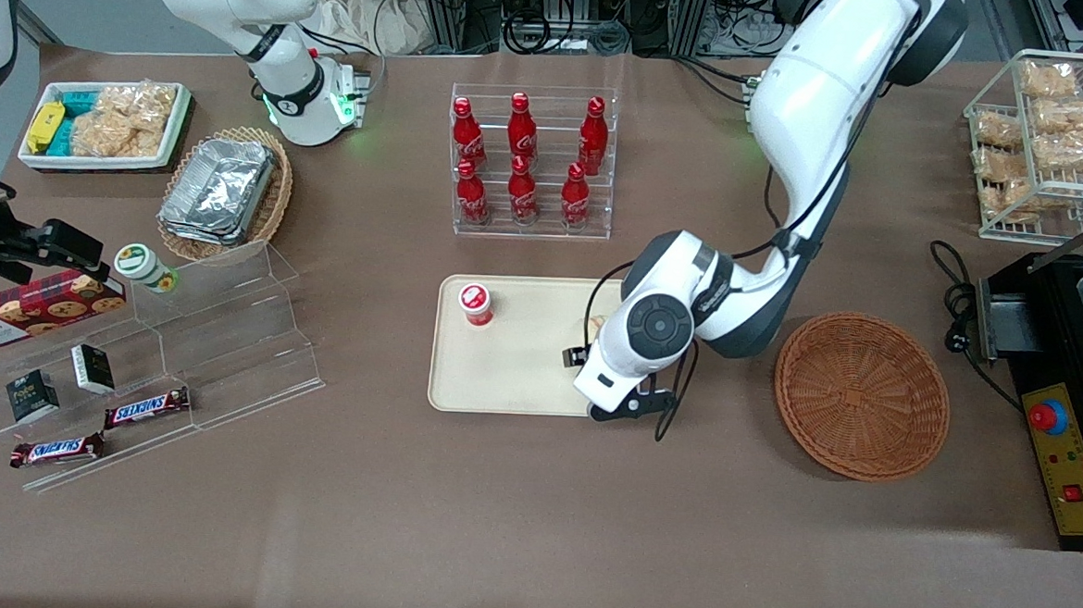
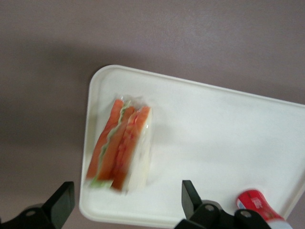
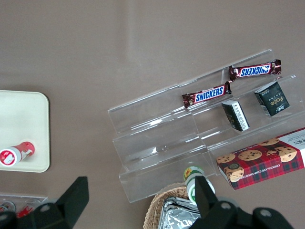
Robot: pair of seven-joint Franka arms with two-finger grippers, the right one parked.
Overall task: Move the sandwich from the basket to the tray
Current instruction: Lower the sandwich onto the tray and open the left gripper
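- The pincer [image 2: 125,205] hangs above the tray's end toward the working arm, its two fingers [image 2: 61,204] spread wide with nothing between them.
- Directly under it, the sandwich [image 2: 122,147] lies on the tray [image 2: 214,138], close to a rounded corner; its orange-red filling edge faces the short rim, and the pale bread side faces the tray's middle. The fingers do not touch it.
- In the front view the arm's wrist covers most of the sandwich, so only a small sliver shows there.
- A small red bottle with a white cap [image 1: 476,303] lies on the same tray, well apart from the sandwich, toward the parked arm's end.
- The basket [image 1: 861,395] sits on the table [image 1: 530,526] beside the tray, toward the working arm's end; no sandwich lies in it.
- Farther from the front camera than the tray, a clear rack holds six red cola bottles [image 1: 523,159].
- Toward the parked arm's end, a clear stepped display [image 1: 215,342] carries Snickers bars [image 1: 147,407], small dark boxes and a cookie box [image 1: 36,310].
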